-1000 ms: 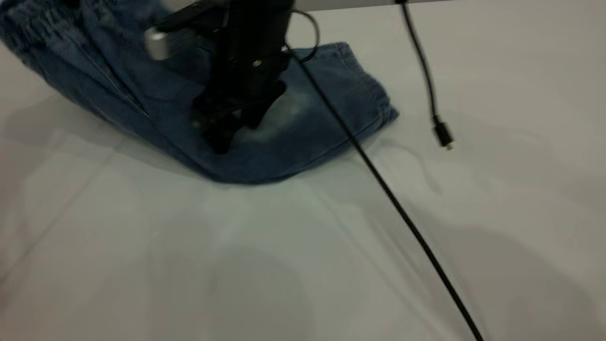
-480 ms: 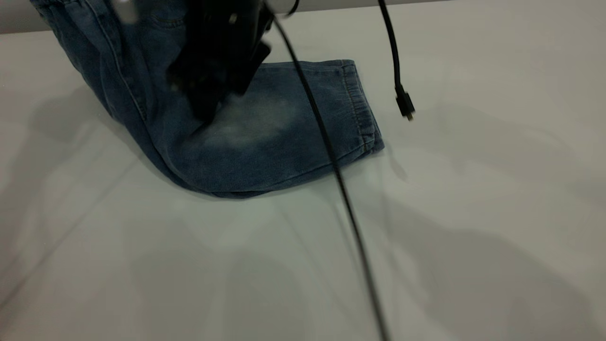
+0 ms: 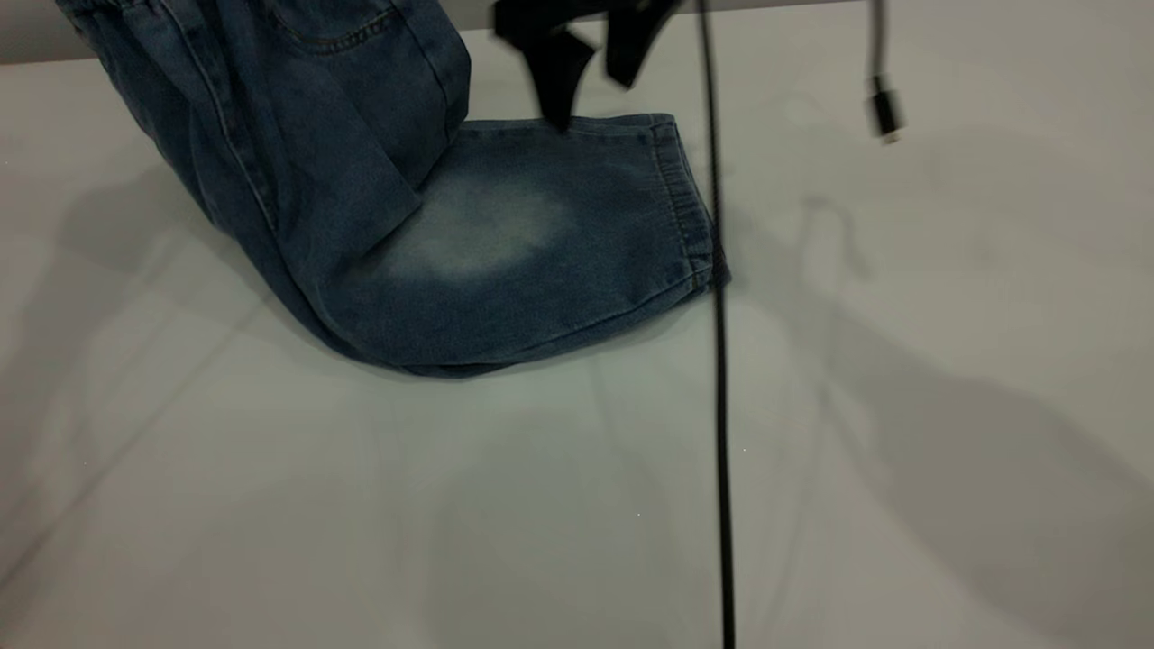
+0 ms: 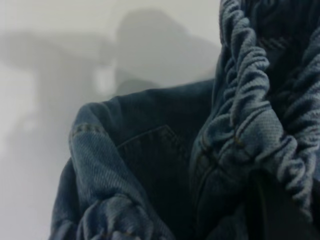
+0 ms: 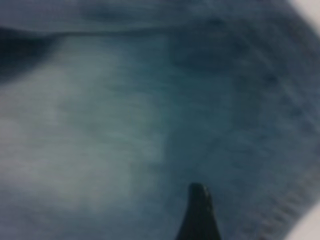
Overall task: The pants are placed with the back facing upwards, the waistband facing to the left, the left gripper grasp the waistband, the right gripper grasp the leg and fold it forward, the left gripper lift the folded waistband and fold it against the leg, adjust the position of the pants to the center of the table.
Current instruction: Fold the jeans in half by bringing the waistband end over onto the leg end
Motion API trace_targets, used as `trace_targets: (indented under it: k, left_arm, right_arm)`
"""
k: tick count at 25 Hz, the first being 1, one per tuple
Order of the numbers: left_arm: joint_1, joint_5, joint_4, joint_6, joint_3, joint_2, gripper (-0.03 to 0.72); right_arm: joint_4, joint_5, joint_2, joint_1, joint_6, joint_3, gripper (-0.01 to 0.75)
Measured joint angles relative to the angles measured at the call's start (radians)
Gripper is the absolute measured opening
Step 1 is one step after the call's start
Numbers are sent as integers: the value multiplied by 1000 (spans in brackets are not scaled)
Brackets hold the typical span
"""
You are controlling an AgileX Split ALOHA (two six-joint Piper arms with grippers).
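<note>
The pants (image 3: 379,198) lie at the far left part of the bench (image 3: 541,505), with their upper part lifted off the surface and rising out of the top of the exterior view, while the leg (image 3: 505,261) stays flat on the bench, its pale faded oval facing up and its stitched hem pointing right. A back pocket's stitched edge shows on the raised cloth near the top of that view. The right end effector (image 3: 586,54) hangs just above the far edge of the leg, its two black fingers spread apart and gripping nothing; one fingertip (image 5: 199,215) shows in the right wrist view over the faded denim. The left end effector is hard to make out (only a dark shape sits low in the left wrist view, under bunched denim), but its fingers are nearly together, pinching the denim. In that same view the waistband (image 4: 255,95) hangs very near the camera, its ruched elastic gathered in thick folds, with a pocket seam behind it. A thin black cable (image 3: 719,361) crosses the bench just past the hem, and a second cable's plug (image 3: 883,110) dangles farther right.
</note>
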Motion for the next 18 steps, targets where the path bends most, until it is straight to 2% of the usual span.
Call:
trace_targets:
  k: [12,18]
  left_arm:
    - [-43,67,-8,0,-105,0,83]
    - [-107,85,-48,37,-116,0,83]
  right_arm:
    - [30,-2,126,-14,1,0,470]
    - [56,-24,131,-14,5,0,463]
